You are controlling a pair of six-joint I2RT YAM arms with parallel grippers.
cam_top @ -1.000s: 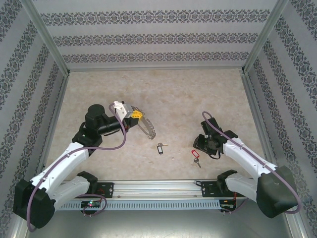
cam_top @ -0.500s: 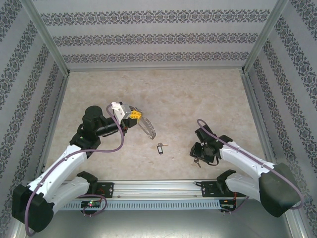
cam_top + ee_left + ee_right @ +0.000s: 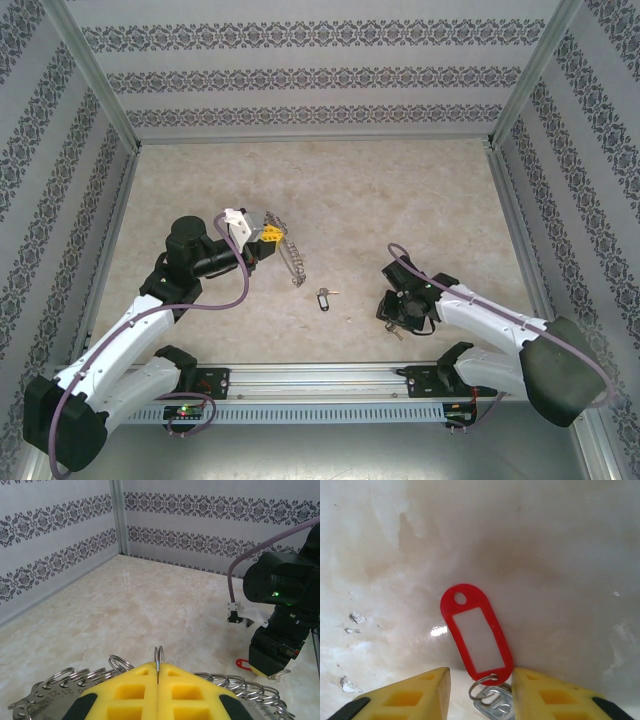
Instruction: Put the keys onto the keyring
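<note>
Left fingers (image 3: 125,692) pinch the keyring (image 3: 291,264); right fingers (image 3: 415,692), narrowly parted, straddle the red-tagged key (image 3: 477,635); the dark-tagged key (image 3: 322,298) lies apart on the bench (image 3: 400,190). Neither key threaded.

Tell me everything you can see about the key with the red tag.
The red tag is an oblong of glossy plastic with a pale label window and a round hole at its far end. At the near end a small metal ring joins it to a silvery key, partly cut off. It lies flat, slightly slanted, on the pale marbled table, between the open yellow jaws of the right gripper; contact with them is unclear.
</note>
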